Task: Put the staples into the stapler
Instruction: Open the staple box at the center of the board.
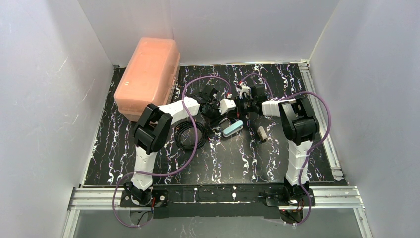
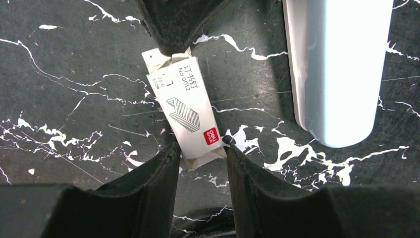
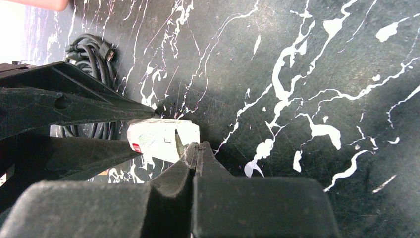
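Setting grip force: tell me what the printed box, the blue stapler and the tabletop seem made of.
The printed box looks like thin matte card: creased, ragged flaps. The stapler seems smooth plastic, with a soft sheen along its rounded end. The tabletop is a black, white-veined sheet with fine scratches; material unclear.

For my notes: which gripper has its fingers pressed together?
The right gripper, fingertips meeting at one end of the staple box. The left gripper has fingers apart, one on each side of it.
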{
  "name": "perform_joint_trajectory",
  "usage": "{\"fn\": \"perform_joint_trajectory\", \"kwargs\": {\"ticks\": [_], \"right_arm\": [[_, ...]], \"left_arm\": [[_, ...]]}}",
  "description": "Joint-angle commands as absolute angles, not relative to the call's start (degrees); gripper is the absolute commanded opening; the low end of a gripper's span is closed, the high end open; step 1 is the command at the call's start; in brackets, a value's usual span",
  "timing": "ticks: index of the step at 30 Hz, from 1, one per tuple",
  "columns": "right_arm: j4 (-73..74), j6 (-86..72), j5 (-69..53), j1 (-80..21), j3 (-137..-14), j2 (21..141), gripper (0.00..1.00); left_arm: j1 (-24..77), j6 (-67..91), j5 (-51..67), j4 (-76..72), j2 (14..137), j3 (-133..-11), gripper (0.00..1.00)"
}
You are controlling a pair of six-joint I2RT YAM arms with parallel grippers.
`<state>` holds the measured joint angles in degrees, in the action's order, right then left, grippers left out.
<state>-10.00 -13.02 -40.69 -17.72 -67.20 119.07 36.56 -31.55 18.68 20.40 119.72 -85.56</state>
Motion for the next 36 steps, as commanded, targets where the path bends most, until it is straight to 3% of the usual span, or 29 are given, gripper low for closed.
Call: {"fn": "perform_joint_trajectory", "kwargs": {"ticks": [1,8,11,16,25,32,36], "right_arm": [[-7.17,-9.62,-35.64,-16.8,-65.57,118.83,0.01],[-7.62,-10.56,-36.94,-16.7,-64.98,118.82,0.01],[-8.13,-11.06,-37.32,-16.76,-64.53,119.0,0.01],[-8.51,-11.75,-38.02,-16.71,-64.51,119.35,0.01],[-9.2,-12.44,-38.69,-16.7,-64.51,119.63,0.01],[-8.31,-11.97,-38.11,-16.7,-64.42,119.09,0.01],[-7.18,-11.07,-36.54,-16.55,-64.56,118.46,0.01]], "left_arm": [[36.65,-32.39,17.43,28.18,122.26,-85.09,0.38],[36.65,-30.15,18.33,26.39,121.75,-86.34,0.57],[36.63,-28.69,19.37,26.54,122.8,-88.94,0.74],[36.72,-28.17,19.34,25.62,125.69,-93.24,0.76],[36.74,-28.14,21.45,28.92,130.33,-99.66,0.7],[36.74,-27.32,21.95,28.2,129.63,-96.97,0.45],[36.65,-27.99,20.75,27.36,127.73,-92.95,0.4]]}}
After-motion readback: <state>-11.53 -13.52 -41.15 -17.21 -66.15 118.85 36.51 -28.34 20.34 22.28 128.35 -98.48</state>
